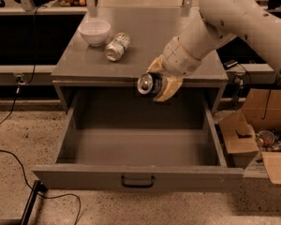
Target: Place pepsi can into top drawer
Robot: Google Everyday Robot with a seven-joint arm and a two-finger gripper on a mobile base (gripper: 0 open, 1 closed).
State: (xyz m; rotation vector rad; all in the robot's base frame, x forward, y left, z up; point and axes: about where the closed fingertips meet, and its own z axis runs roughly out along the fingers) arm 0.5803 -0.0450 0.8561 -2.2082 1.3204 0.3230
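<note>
My gripper [155,82] is shut on the pepsi can [148,84], a dark blue can held on its side with its silver end facing the camera. It hangs at the front edge of the cabinet top, just above the back of the top drawer [136,175]. The drawer is grey, pulled fully open, and has a dark pull handle [137,182] at the centre of its front panel. Its inside shows nothing in it.
On the cabinet top [178,36] stand a white bowl [94,32] and a pale green-and-white can [117,46] lying on its side. An open cardboard box [260,139] with scrap stands on the floor to the right. A black cable [18,168] runs over the floor at the left.
</note>
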